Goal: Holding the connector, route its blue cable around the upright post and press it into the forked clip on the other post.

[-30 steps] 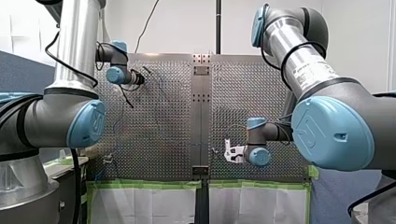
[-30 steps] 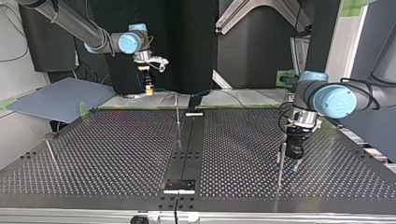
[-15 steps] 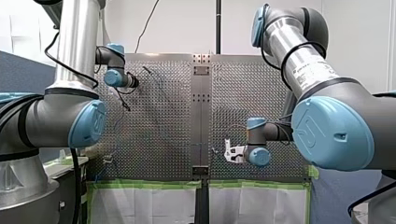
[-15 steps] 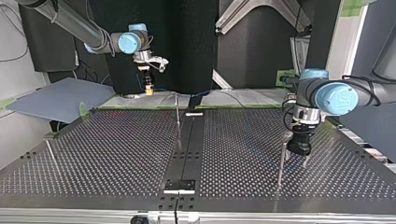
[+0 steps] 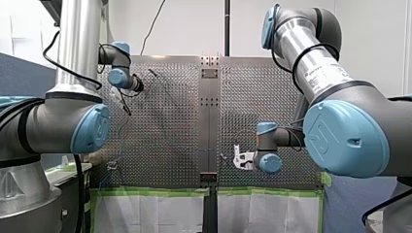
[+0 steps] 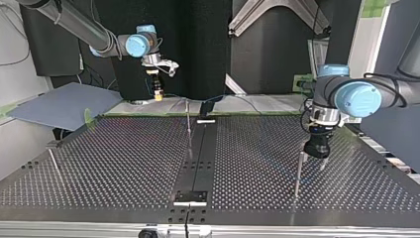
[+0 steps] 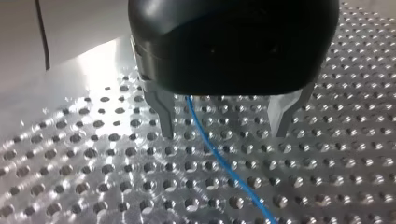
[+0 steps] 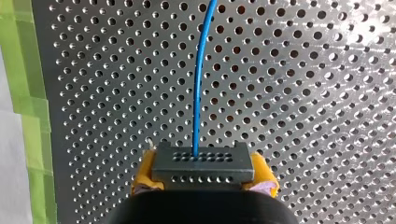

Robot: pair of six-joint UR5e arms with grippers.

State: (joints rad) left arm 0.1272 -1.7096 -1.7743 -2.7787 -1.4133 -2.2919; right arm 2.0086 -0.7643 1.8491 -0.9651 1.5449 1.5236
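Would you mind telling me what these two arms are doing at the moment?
My right gripper is shut on the dark connector, raised above the perforated table, with the blue cable running out ahead of it. My left gripper is open and low over the table, close beside an upright post. The cable passes between its fingers but is not pinched. Whether the cable is round the post yet cannot be told.

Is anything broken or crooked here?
Nothing stands out. The connector sits straight between the yellow pads of my right tool. The blue cable leaves it in a smooth line and passes, unkinked and ungripped, between the open fingers of my left tool.
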